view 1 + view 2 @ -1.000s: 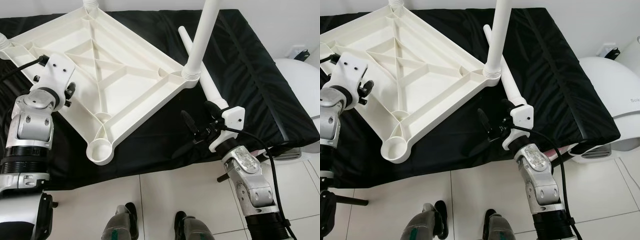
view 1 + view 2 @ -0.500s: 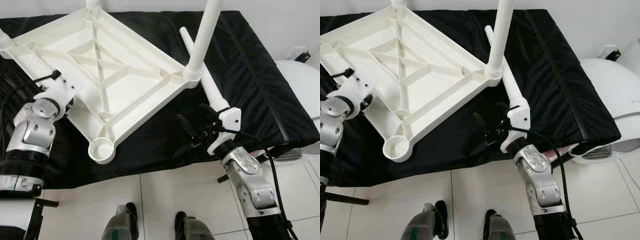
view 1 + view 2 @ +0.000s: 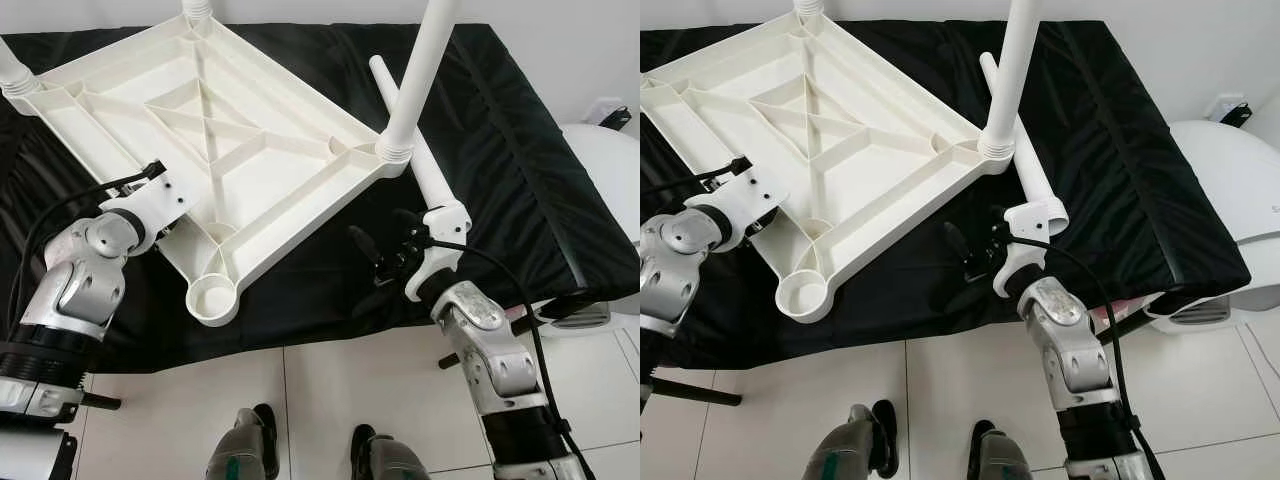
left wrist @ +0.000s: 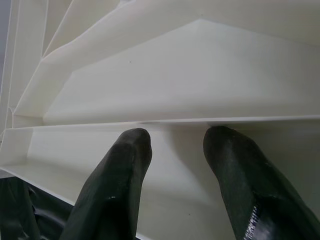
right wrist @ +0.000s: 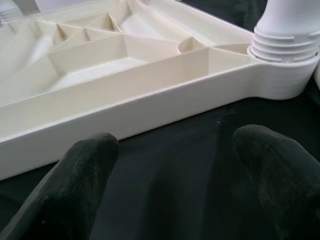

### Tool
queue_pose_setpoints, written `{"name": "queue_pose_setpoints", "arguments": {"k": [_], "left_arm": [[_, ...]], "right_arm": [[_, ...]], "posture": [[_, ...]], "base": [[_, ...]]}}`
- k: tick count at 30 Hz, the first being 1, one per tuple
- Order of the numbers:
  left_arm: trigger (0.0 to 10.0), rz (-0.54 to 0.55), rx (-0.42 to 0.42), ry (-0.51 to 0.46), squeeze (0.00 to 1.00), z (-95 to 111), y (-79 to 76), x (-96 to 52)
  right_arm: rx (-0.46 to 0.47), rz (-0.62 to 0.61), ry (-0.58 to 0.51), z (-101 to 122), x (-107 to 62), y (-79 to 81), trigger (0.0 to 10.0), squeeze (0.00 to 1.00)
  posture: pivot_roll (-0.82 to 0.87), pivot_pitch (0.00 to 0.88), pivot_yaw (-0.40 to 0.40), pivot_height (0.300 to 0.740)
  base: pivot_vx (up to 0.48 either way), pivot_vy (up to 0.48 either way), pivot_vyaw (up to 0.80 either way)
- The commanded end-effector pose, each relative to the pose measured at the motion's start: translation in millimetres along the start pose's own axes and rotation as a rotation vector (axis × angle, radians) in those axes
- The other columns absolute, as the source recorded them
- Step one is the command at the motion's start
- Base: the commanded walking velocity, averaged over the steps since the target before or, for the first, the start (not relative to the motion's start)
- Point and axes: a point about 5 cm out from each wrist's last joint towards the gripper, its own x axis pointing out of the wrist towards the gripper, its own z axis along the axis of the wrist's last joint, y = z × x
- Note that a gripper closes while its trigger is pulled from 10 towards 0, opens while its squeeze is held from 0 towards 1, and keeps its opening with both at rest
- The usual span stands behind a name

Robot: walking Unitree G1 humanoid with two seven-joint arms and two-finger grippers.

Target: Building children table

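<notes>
A white tabletop (image 3: 215,130) lies upside down on the black-covered surface (image 3: 510,170). An upright leg (image 3: 415,80) stands in its right corner, with more leg bases at the far corners. The near corner socket (image 3: 212,297) holds nothing. A loose white leg (image 3: 425,170) lies on the cloth behind the upright one. My left gripper (image 4: 175,145) is open, its fingers (image 4: 125,165) against a rib at the tabletop's near left edge. My right gripper (image 3: 378,230) is open above the cloth, just off the tabletop's near right edge (image 5: 150,107).
A white rounded appliance (image 3: 1230,160) stands at the right beyond the covered surface. The cloth's front edge (image 3: 300,335) drops to a tiled floor (image 3: 330,400), where my feet (image 3: 240,455) stand. A cable (image 3: 500,270) runs along the right forearm.
My left gripper has moved along the tabletop's left edge toward the near corner socket. The right gripper has crept slightly closer to the tabletop's edge. The view itself has shifted a little.
</notes>
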Motion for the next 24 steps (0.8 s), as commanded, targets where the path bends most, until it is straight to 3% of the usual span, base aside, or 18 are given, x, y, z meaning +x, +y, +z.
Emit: {"name": "queue_pose_setpoints", "arguments": {"k": [1,10,17,24], "left_arm": [[10.0,-0.223,0.011,-0.040,0.00,5.2,-28.0,-1.2],[10.0,-0.317,0.038,-0.098,0.00,14.8,-42.7,-13.8],[10.0,-0.328,0.049,-0.110,0.00,18.4,-46.7,-16.6],[10.0,-0.305,0.036,-0.101,0.00,19.1,-45.6,-16.7]], "right_arm": [[-0.013,-0.034,0.043,-7.2,2.4,-5.8,10.0,0.00],[-0.022,-0.116,0.102,-13.6,11.6,-23.0,10.0,0.00],[-0.028,-0.127,0.103,-13.0,16.8,-28.8,10.0,0.00],[-0.025,-0.026,0.046,-9.1,26.5,-20.2,10.0,0.00]], "posture": [[0.01,0.238,0.001,0.740],[0.02,0.246,-0.006,0.740],[0.02,0.251,-0.008,0.740],[0.02,0.257,-0.008,0.740]], "base": [[0.000,0.000,0.00],[0.000,0.000,0.00],[0.000,0.000,0.00],[0.000,0.000,0.00]]}}
